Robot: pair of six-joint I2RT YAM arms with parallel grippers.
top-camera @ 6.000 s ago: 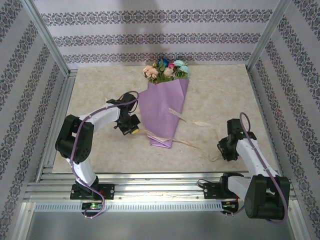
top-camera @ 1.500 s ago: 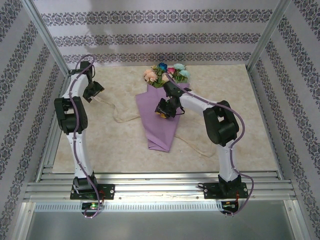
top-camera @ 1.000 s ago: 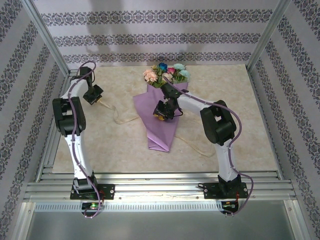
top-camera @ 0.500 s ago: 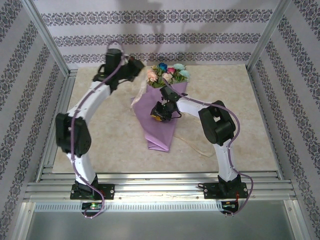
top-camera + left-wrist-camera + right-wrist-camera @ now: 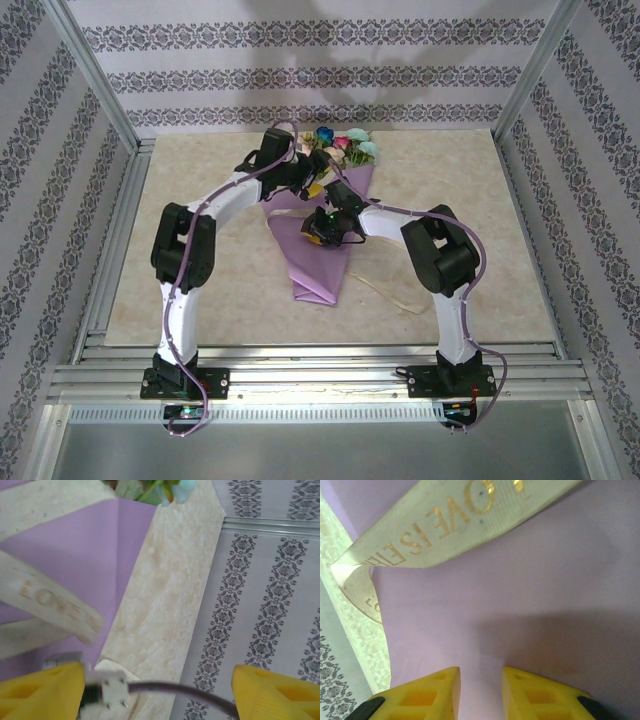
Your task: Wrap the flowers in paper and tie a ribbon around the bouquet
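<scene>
The bouquet lies on the table as a lilac paper (image 5: 318,265) cone, with the flowers (image 5: 345,148) poking out of its far end. My left gripper (image 5: 312,183) hovers over the cone's wide end, open, with its yellow fingers (image 5: 40,690) far apart and nothing between them. Below it the cream ribbon (image 5: 50,610), printed with LOVE, lies across the paper (image 5: 90,550). My right gripper (image 5: 318,228) rests on the middle of the cone. Its jaws stand a narrow gap apart over flat paper (image 5: 520,590), and the ribbon (image 5: 445,515) runs just beyond. A loose ribbon tail (image 5: 398,300) trails right of the cone's tip.
The marble tabletop (image 5: 200,260) is walled by patterned panels and aluminium posts (image 5: 100,90). A dark cable (image 5: 165,687) and a white bracket cross between my left fingers. The two arms nearly meet over the bouquet.
My left arm swung from the far left across to the bouquet's wide end, bringing the ribbon over the cone, and its jaws opened. The right gripper stayed on the paper.
</scene>
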